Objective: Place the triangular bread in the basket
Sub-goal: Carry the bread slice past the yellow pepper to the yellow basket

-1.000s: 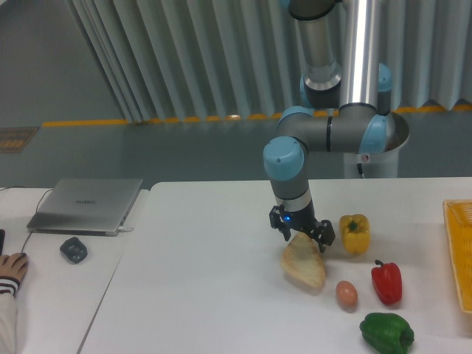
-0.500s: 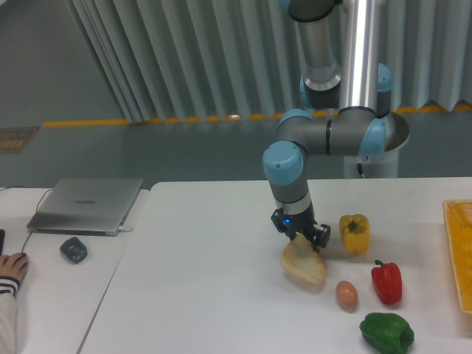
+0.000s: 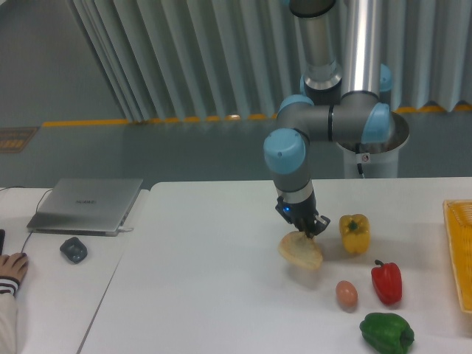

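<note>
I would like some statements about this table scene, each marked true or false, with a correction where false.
1. The hand is closed on the triangular bread. True.
2. The bread already lies in the basket. False: it is held near the table's middle, far from the basket.
3. The yellow pepper is beside the bread. True.
4. The green pepper is in the basket. False: it lies on the table.
5. A laptop is open. False: it is shut.

Bread (image 3: 301, 249) mid-table (image 3: 206, 295) under hand (image 3: 307, 228); pepper (image 3: 354, 233) just right of it, egg (image 3: 346, 294) front-right, basket (image 3: 459, 251) far right edge, laptop (image 3: 87, 204) far left.
</note>
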Tool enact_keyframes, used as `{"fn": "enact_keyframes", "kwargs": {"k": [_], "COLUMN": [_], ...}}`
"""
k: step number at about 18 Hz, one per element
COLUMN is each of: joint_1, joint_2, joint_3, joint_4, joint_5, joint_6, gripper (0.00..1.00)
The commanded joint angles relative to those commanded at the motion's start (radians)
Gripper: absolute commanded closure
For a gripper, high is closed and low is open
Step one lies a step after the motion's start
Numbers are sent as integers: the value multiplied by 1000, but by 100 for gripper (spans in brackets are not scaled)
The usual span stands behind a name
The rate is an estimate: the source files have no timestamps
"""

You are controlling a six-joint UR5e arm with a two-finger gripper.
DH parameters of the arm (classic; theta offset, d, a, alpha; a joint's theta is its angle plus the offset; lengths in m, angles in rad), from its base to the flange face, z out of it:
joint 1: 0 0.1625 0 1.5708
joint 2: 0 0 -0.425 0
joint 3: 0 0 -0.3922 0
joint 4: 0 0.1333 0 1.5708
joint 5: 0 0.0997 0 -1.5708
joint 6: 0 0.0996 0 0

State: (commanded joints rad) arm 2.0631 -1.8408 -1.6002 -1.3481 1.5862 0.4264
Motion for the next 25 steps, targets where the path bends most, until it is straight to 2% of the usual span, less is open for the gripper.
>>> {"fn": "enact_keyframes", "kwargs": {"k": [3,4,8,12,15,19,25], "joint_1": [46,58,136,224,294,382,518], "joint_2": [8,9,49,49,40,28,28], "joint_3": [83,92,94,94,92,88,86], "joint_4": [-66,-66,-62,-59,-56,-39,-34], "joint_5": [-31,-29,-32,-38,-37,-31,-29], "joint_6": [20,64,308,487,681,816,1106], "gripper": [100,99,97,97,96,96,96]}}
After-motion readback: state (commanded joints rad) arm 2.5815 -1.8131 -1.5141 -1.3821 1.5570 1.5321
